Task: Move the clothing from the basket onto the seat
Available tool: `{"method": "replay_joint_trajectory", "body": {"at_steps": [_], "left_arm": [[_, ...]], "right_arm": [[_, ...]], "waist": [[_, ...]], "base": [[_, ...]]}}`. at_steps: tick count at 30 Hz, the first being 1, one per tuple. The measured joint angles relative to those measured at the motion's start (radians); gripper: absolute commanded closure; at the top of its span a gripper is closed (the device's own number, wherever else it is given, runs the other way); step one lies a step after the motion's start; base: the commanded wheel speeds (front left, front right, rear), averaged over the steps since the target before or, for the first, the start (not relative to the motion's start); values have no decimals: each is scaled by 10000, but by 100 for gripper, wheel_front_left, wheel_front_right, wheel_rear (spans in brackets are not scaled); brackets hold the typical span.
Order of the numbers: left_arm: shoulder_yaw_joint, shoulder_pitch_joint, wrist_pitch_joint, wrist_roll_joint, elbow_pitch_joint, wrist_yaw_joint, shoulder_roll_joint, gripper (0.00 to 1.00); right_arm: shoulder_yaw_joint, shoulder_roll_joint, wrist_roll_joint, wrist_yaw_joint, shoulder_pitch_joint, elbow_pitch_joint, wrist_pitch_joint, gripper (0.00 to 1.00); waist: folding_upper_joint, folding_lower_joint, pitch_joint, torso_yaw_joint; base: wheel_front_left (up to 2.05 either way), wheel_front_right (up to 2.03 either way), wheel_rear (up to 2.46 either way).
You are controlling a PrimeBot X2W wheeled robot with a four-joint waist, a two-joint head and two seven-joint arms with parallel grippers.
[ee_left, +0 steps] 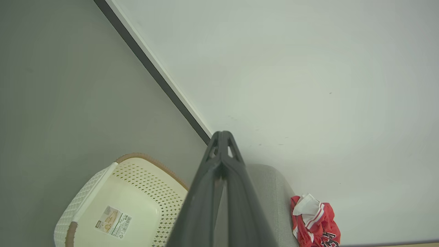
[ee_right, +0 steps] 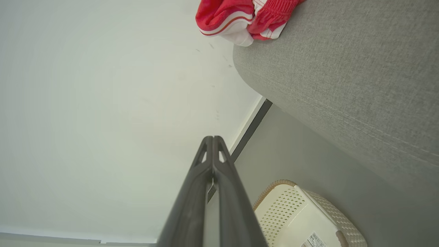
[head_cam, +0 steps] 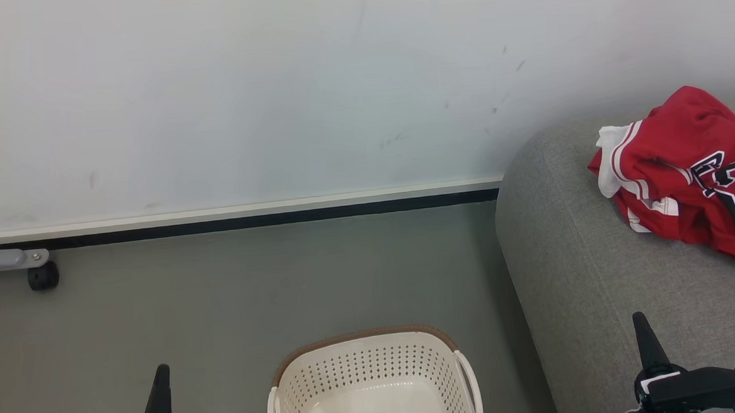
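Observation:
The red clothing (head_cam: 688, 174) with white stripes and dark lettering lies bunched on the grey seat (head_cam: 587, 271) at the right; the clothing (ee_left: 315, 221) also appears in the left wrist view and the clothing (ee_right: 240, 15) in the right wrist view. The cream basket (head_cam: 375, 380) with a brown rim stands on the floor at bottom centre, holding just a label on its bottom. My left gripper (head_cam: 161, 374) is low at the left of the basket, fingers together and holding nothing. My right gripper (head_cam: 642, 328) hovers over the seat's front, shut on nothing.
A pale wall (head_cam: 275, 80) with a dark skirting strip (head_cam: 238, 221) runs behind the grey floor (head_cam: 223, 300). A grey bar with a black castor wheel (head_cam: 42, 276) sticks in at the far left. The seat's rounded corner stands close to the basket's right side.

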Motion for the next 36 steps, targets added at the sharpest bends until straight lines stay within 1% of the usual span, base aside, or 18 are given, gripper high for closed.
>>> {"method": "replay_joint_trajectory", "body": {"at_steps": [15,26,29,32,36], "left_arm": [[311,-404,531,-1735,234,-355,-130,100],[550,-741,897,-2991,395,-698,-211,100],[608,-800,997,-3398,433,-763,-251,100],[667,-889,1112,-3674,493,-794,-267,100],[685,-944,1154,-3871,497,-869,-282,100]], "right_arm": [[-736,224,1837,343,-71,117,525,100],[-1267,374,3185,602,-140,199,905,100],[-1419,422,3517,621,-193,219,1003,100],[-1561,453,3929,711,-254,234,1083,100],[-1605,464,4000,750,-258,244,1137,100]], "waist": [[0,0,35,53],[0,0,61,91],[0,0,68,102],[0,0,75,113],[0,0,76,114]], "base": [[0,0,0],[0,0,0],[0,0,0],[0,0,0],[0,0,0]]}}
